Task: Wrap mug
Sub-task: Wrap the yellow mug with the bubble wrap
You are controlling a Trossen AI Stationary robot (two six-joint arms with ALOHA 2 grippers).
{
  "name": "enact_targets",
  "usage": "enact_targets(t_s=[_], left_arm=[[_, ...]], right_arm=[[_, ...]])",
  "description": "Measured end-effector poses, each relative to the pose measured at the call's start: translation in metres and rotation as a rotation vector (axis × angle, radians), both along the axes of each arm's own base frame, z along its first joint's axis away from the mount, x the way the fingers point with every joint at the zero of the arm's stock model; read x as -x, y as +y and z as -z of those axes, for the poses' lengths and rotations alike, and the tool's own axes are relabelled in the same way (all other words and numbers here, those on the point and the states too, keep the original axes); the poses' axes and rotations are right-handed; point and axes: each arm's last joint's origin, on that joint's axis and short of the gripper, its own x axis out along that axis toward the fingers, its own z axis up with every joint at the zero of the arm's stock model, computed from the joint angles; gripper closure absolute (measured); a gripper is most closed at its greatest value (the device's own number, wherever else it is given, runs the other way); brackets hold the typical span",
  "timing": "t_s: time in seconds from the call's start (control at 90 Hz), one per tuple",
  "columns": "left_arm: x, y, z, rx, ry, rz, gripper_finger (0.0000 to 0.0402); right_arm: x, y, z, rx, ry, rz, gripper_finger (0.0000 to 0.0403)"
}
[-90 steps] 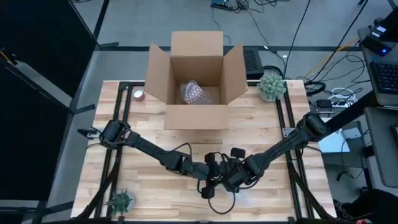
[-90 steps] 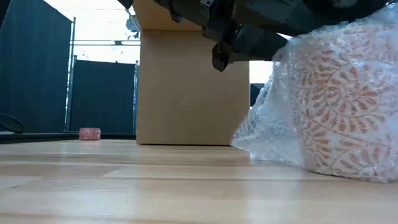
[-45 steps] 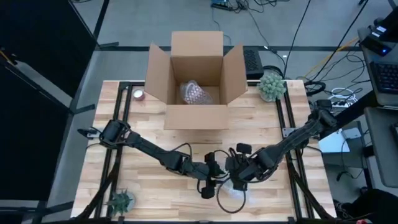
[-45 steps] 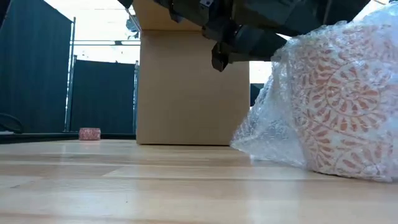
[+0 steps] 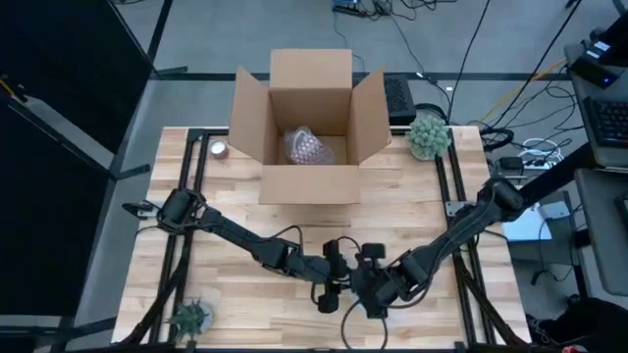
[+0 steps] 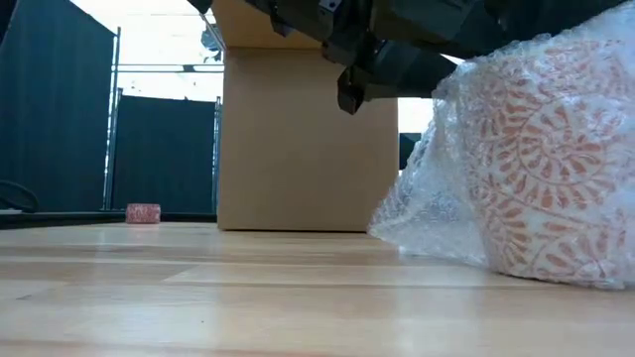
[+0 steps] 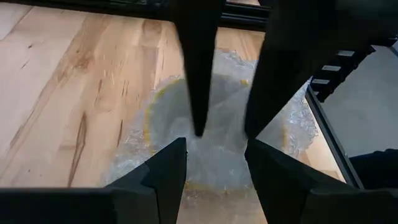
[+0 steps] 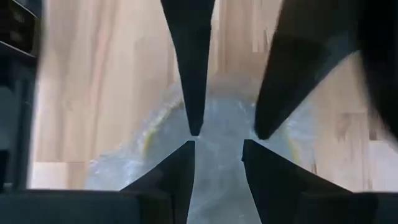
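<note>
Two dark arms meet near the middle of the front edge of a pale wooden table, framed by black rails. The left gripper and the right gripper hang just beside each other over a mug with an orange leaf pattern, swathed in bubble wrap and standing on the boards. Both wrist views show each gripper's fingers apart, above the crinkled sheet.

An open cardboard box stands at the middle of the back edge with another wrapped item inside. A small red roll lies near the back left corner, a green plant at the back right corner and a spiky plant at the front left corner. Bare boards stretch between box and arms. Beyond the table, dark partitions and floor cables ring the bench.
</note>
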Motion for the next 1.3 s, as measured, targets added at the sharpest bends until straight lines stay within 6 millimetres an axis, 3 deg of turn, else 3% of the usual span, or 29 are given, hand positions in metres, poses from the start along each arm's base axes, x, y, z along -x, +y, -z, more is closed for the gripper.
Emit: enact_targets(t_s=[0.211,0.411,0.878,1.3], left_arm=[[0.0,-0.001,-0.001,0.003,-0.006,0.003,0.0242],[0.0,-0.001,0.0,0.003,-0.005,0.004,0.0242],[0.0,0.0,0.0,0.001,-0.001,0.002,0.0242],[0.0,0.0,0.0,0.002,-0.001,0.002,0.0242]], right_arm=[[-0.007,0.004,0.021,0.042,0.045,-0.005,0.028],[-0.009,0.004,0.026,0.053,0.057,-0.002,0.028],[0.016,-0.003,-0.026,-0.072,0.033,0.027,0.0273],[0.021,0.009,-0.026,-0.068,-0.008,0.006,0.0216]])
